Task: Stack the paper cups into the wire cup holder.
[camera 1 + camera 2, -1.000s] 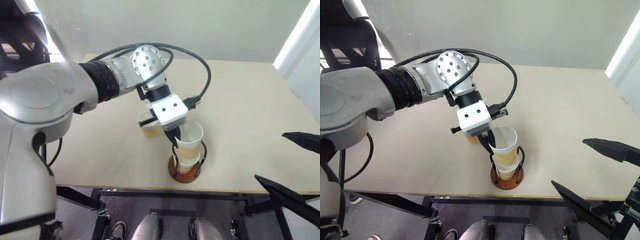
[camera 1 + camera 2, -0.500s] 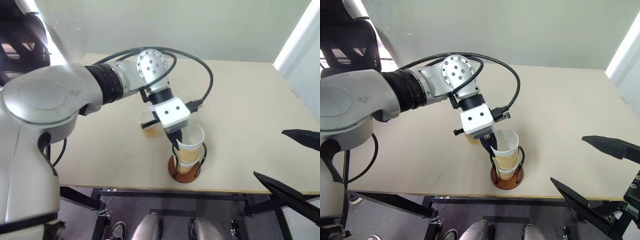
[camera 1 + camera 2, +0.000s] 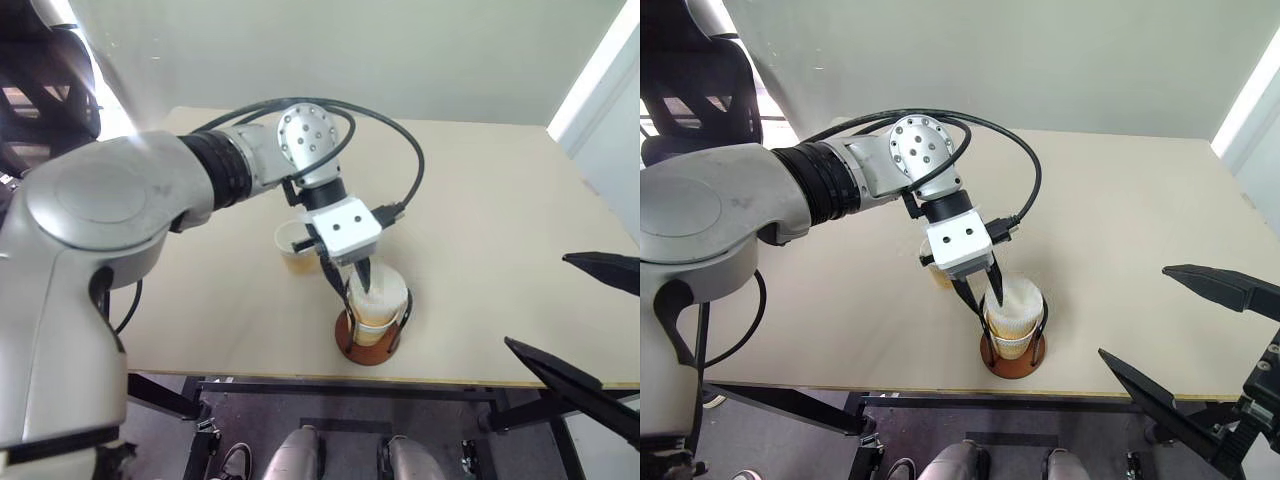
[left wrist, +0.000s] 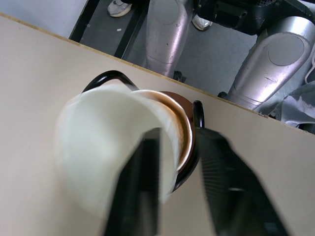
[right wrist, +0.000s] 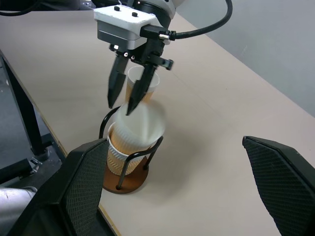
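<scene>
- Tan tabletop (image 3: pixel 480 200) carries the holder (image 3: pixel 368 343), which stands near the table's front edge, directly under the left gripper (image 3: pixel 346 284).
- Left gripper points steeply down, its two black fingers (image 5: pixel 115 87) parted a modest way with nothing pinched between them.
- Just below those fingertips a cup (image 5: pixel 141 124) shows blurred, sitting in the mouth of another cup (image 5: pixel 121 153) that already stands in the holder between the two wire loops; one finger's tip overlaps its rim in the right wrist view, the other is outside it.
- In the left wrist view one finger (image 4: pixel 142 182) lies in front of the blurred cup's white wall and the other (image 4: pixel 221 182) is outside it, beside the dark wire loop; whether either touches the cup cannot be told there.
- A third cup (image 3: pixel 291 245) stands upright on the table behind the left gripper, on its far side from the holder, apart from the stack.
- Right gripper (image 3: pixel 1185 325) is well off to the side of the holder, near the table's front corner, its fingers spread wide and empty.
</scene>
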`<act>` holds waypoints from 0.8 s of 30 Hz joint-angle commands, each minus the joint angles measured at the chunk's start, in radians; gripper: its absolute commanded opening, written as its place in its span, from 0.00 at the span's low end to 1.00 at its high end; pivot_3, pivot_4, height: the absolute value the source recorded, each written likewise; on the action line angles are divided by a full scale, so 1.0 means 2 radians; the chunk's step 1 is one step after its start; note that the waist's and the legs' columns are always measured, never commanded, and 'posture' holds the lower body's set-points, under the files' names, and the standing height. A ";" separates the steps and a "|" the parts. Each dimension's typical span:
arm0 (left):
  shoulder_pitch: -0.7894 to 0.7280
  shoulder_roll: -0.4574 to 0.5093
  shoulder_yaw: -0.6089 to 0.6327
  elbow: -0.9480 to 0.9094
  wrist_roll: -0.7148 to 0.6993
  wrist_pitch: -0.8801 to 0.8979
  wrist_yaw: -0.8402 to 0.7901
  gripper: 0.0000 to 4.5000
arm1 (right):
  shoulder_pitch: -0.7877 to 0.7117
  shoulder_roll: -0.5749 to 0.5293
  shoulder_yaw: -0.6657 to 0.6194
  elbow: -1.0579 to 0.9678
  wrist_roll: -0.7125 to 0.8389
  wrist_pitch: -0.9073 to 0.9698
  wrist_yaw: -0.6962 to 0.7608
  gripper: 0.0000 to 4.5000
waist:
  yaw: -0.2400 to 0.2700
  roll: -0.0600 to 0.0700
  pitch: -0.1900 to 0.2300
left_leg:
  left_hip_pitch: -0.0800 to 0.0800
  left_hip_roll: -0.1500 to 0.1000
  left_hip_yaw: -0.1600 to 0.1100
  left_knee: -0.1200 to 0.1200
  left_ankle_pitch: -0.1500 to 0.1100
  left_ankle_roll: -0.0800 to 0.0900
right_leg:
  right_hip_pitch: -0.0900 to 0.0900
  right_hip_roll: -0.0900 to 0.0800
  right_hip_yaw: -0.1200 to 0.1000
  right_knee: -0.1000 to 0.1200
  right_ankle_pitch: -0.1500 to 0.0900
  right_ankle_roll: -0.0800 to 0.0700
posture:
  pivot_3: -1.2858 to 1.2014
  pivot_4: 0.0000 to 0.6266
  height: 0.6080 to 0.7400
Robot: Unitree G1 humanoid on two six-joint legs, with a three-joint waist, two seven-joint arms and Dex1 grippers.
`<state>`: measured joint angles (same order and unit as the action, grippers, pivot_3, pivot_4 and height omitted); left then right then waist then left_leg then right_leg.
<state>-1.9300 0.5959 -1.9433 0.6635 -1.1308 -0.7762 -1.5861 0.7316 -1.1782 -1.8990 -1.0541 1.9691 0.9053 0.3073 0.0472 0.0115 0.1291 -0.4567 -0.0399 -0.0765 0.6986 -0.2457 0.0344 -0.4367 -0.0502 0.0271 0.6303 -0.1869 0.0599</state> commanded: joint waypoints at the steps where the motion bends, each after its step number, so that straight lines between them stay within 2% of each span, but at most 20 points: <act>1: 0.001 -0.003 0.016 0.012 0.005 -0.008 -0.014 0.59 | -0.004 -0.002 -0.001 0.003 0.002 -0.005 -0.009 1.00 | 0.000 0.000 0.000 | 0.000 0.000 0.000 0.000 0.000 0.000 | 0.000 0.000 0.000 0.000 0.000 0.000 | 0.52 0.24 1.00; 5: 0.013 -0.011 0.055 0.037 0.004 0.005 -0.014 0.59 | -0.007 -0.001 0.000 0.003 0.002 -0.001 -0.010 1.00 | 0.000 0.000 0.000 | 0.000 0.000 0.000 0.000 0.000 0.000 | 0.000 0.000 0.000 0.000 0.000 0.000 | 0.52 0.24 1.00; 10: 0.035 -0.014 0.175 0.107 0.003 0.089 -0.014 0.59 | -0.019 -0.004 0.014 0.003 -0.003 0.004 -0.014 1.00 | 0.000 0.000 0.000 | 0.000 0.000 0.000 0.000 0.000 0.000 | 0.000 0.000 0.000 0.000 0.000 0.001 | 0.52 0.24 1.00; 15: 0.059 0.009 0.251 0.169 0.061 0.136 -0.014 0.59 | -0.026 0.003 0.030 0.003 -0.032 0.003 0.008 1.00 | 0.000 0.001 0.000 | 0.000 0.000 0.000 0.000 0.000 0.000 | 0.000 0.000 0.000 0.000 0.000 0.001 | 0.52 0.24 1.00; 20: 0.086 0.046 0.290 0.195 0.119 0.175 -0.014 0.59 | -0.035 0.005 0.070 0.004 -0.078 -0.013 0.040 1.00 | -0.001 0.001 0.000 | 0.000 0.000 0.000 0.000 0.000 0.000 | 0.000 0.000 0.001 0.000 0.000 0.001 | 0.52 0.24 1.00; 24: 0.114 0.048 0.318 0.234 0.182 0.190 -0.014 0.59 | -0.051 -0.003 0.108 0.016 -0.119 -0.022 0.069 1.00 | 0.001 0.001 0.000 | 0.000 0.000 0.000 0.000 0.001 0.001 | 0.000 0.000 0.001 -0.001 0.000 0.002 | 0.52 0.24 1.00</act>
<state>-1.7065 0.6938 -1.3567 1.1002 -0.8158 -0.4125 -1.5874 0.6414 -1.1773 -1.7040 -1.0513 1.7740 0.8867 0.4171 0.0490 0.0128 0.1283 -0.4568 -0.0406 -0.0760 0.6994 -0.2429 0.0363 -0.4364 -0.0494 0.0284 0.6283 -0.1863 0.0631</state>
